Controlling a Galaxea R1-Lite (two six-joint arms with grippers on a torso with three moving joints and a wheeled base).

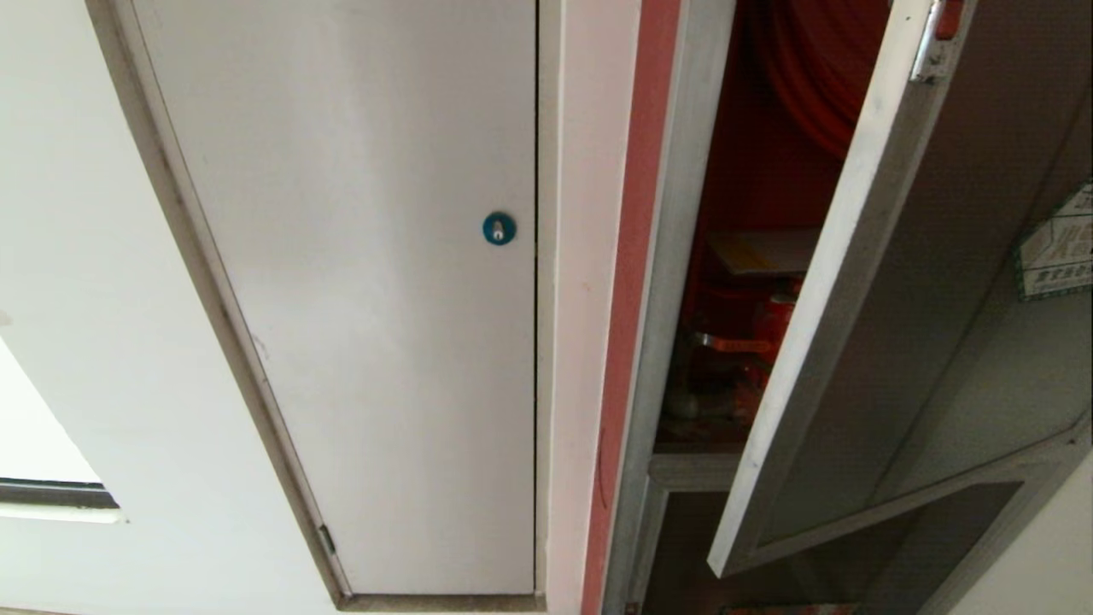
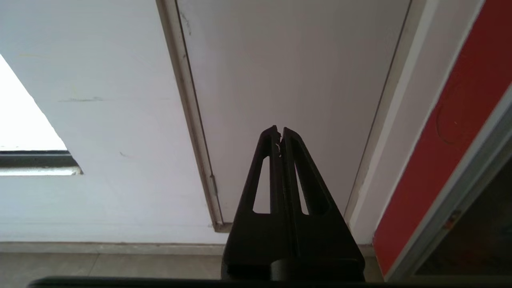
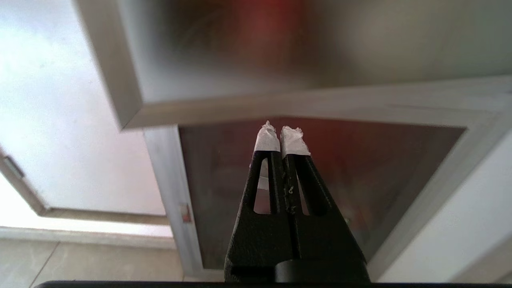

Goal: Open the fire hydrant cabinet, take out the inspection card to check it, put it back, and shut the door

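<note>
Head view shows the fire hydrant cabinet (image 1: 683,256) on the right with the door (image 1: 939,299) swung part way open. Deep inside, far back, the inspection card (image 1: 762,250) lies flat above the red valve (image 1: 751,342). A white door (image 1: 367,299) with a blue lock (image 1: 499,228) is on the left. Left gripper (image 2: 279,134) has its jaws pressed together, holding nothing. Right gripper (image 3: 281,134) has its jaws pressed together too, empty, near the lower glass panel (image 3: 380,172).

The fire hydrant cabinet (image 1: 675,256) is red inside its aluminium frame, its door (image 1: 939,282) dark frosted glass, beside a white closet door (image 1: 359,299) with a blue lock (image 1: 499,228).
</note>
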